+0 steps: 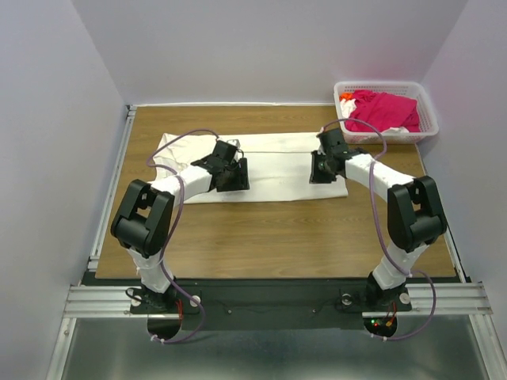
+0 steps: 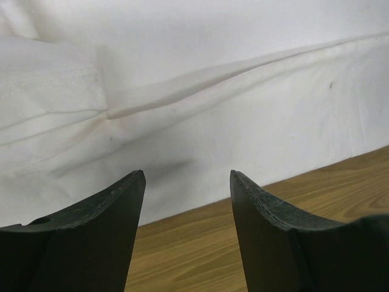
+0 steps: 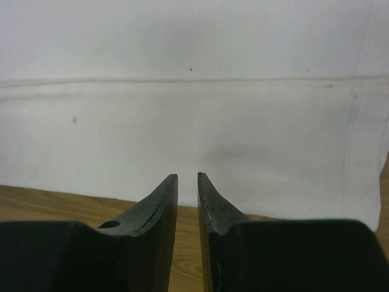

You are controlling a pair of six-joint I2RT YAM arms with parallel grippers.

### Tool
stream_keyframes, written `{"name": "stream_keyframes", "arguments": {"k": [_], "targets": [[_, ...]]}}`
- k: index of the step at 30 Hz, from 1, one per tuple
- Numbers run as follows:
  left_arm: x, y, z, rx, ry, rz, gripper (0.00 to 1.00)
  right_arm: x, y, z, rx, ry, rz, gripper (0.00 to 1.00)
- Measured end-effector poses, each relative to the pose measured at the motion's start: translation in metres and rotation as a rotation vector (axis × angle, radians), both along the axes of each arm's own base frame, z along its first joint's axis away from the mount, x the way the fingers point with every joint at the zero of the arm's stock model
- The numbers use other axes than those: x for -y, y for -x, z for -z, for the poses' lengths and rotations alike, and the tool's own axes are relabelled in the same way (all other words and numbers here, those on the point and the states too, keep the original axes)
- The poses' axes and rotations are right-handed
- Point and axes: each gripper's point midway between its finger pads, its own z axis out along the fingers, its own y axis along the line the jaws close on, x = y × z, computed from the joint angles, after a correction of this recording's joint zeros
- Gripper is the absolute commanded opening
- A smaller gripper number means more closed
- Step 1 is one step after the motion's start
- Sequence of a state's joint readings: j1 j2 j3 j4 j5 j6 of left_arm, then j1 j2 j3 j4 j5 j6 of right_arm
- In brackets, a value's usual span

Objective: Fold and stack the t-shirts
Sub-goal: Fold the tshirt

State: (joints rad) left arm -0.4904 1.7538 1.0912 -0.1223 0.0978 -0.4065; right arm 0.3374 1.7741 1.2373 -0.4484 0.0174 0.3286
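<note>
On the brown wooden table [image 1: 277,237], the big off-white t-shirt [image 1: 277,162] is lying flat in a long strip that is running from left to right. Both arms are reaching out over it.

The left gripper [image 1: 232,182] is hanging low over the left part of the shirt, close to the shirt's near edge. Its two black fingers [image 2: 115,207] are standing wide apart, and nothing is sitting between them. Through the gap, the left wrist camera is showing white cloth with a long soft crease, and a bit of wood below it.

The right gripper [image 1: 325,176] is hanging over the right part of the shirt, also close to the near edge. Its fingers [image 3: 158,204] are standing very near each other, with only a thin slit between them. Wood is showing through that slit, and no cloth is caught in it. Smooth white cloth is filling the view past the tips.

Far off in the back right corner, the bright pink t-shirt [image 1: 384,109] is lying bunched up inside a white basket [image 1: 386,82], well apart from both grippers.
</note>
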Motion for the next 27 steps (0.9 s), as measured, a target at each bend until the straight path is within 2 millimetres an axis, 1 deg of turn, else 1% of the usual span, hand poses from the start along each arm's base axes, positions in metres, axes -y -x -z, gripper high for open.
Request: {"name": "stream_keyframes", "arguments": {"k": [3, 5, 7, 9, 10, 12, 13, 14, 15, 18, 20, 22, 24, 26, 27], "targets": [[-0.012, -0.002, -0.004, -0.002, -0.005, -0.055, 0.69, 0.011, 0.013, 0.007, -0.03, -0.027, 0.035, 0.25], [-0.032, -0.004, -0.013, 0.008, 0.01, -0.121, 0.68, 0.025, 0.02, 0.013, -0.044, -0.051, 0.079, 0.25], [-0.061, -0.007, -0.023, 0.027, 0.024, -0.209, 0.68, 0.038, 0.027, 0.019, -0.065, -0.082, 0.124, 0.25], [-0.1, -0.008, -0.035, 0.054, 0.039, -0.322, 0.67, 0.048, 0.032, 0.024, -0.083, -0.111, 0.161, 0.25], [-0.116, -0.01, -0.039, 0.067, 0.044, -0.369, 0.66, 0.053, 0.033, 0.025, -0.09, -0.123, 0.179, 0.25], [-0.161, -0.009, -0.043, 0.089, 0.044, -0.502, 0.66, 0.059, 0.031, 0.026, -0.093, -0.156, 0.206, 0.25], [-0.175, -0.007, -0.042, 0.091, 0.04, -0.543, 0.66, 0.058, 0.029, 0.024, -0.087, -0.169, 0.206, 0.25], [-0.186, -0.006, -0.04, 0.089, 0.04, -0.578, 0.66, 0.055, 0.027, 0.022, -0.078, -0.186, 0.201, 0.25], [-0.193, -0.004, -0.037, 0.084, 0.037, -0.6, 0.66, 0.052, 0.024, 0.02, -0.069, -0.205, 0.197, 0.25], [-0.216, 0.004, -0.021, 0.041, 0.033, -0.677, 0.65, 0.046, 0.018, 0.015, -0.05, -0.253, 0.194, 0.25], [-0.23, 0.005, -0.012, 0.016, 0.037, -0.725, 0.64, 0.044, 0.014, 0.013, -0.035, -0.278, 0.2, 0.25], [-0.247, 0.006, -0.001, -0.012, 0.042, -0.781, 0.64, 0.048, 0.014, 0.017, -0.032, -0.303, 0.223, 0.25], [-0.261, 0.01, 0.01, -0.037, 0.047, -0.83, 0.63, 0.058, 0.02, 0.028, -0.054, -0.318, 0.268, 0.25], [-0.271, 0.015, 0.02, -0.069, 0.057, -0.868, 0.63, 0.072, 0.029, 0.041, -0.084, -0.334, 0.335, 0.25], [-0.273, 0.014, 0.02, -0.067, 0.071, -0.877, 0.63, 0.078, 0.03, 0.043, -0.086, -0.339, 0.354, 0.25]]}}
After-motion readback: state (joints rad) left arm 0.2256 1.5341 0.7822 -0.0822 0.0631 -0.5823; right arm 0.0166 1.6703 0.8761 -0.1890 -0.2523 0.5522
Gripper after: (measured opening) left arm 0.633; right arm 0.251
